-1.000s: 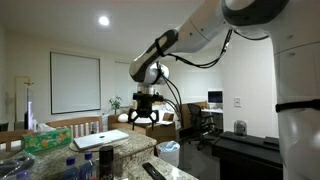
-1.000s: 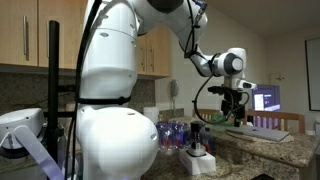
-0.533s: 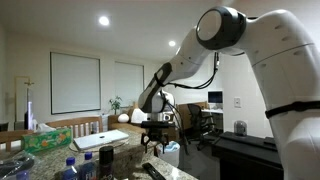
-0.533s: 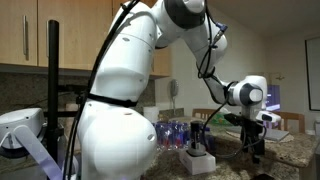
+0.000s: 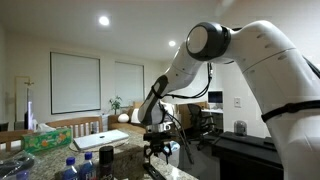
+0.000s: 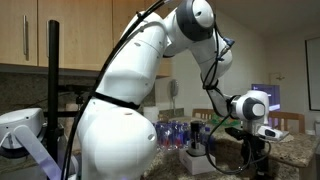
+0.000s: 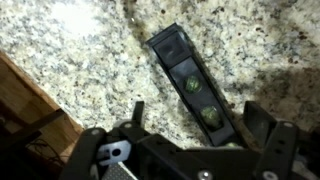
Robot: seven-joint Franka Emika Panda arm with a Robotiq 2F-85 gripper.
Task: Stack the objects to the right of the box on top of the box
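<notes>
Gripper (image 7: 196, 112), seen from the wrist view: jaws spread wide, nothing between them gripped. One dark finger shows at 7 o'clock of the picture and the other at 4 o'clock. The lower end of the black bar (image 7: 190, 80) lies in the gap between them. I see no contact between either finger and the bar.

The black bar lies flat on the speckled granite bench (image 7: 80, 50). It runs slantwise from 11 o'clock down to 5 o'clock, and two round green vials show on its upper face. A brown wooden edge (image 7: 25, 95) crosses the corner at 8 o'clock, apart from the bar. What it belongs to cannot be told from this view.

In both exterior views the arm (image 5: 215, 45) bends down over the bench, and the gripper (image 5: 158, 150) (image 6: 252, 152) hangs low, close above the bench top. The bar itself can be made out in one of them, dark and small.

At 9 o'clock of the gripper in an exterior view sits a closed laptop, flat and pale. Nearer the camera, a dark cylinder (image 5: 106, 160) stands upright beside the laptop. Its label cannot be read. Blue-capped water bottles (image 5: 75, 166) crowd the lower edge at 7 o'clock. The same bottles (image 6: 175, 133) appear in a cluster at 9 o'clock of the gripper in an exterior view.

Farther back, a lit monitor (image 5: 215, 98) stands at 2 o'clock of the gripper, and a ceiling light (image 5: 103, 20) glows at 11 o'clock.
</notes>
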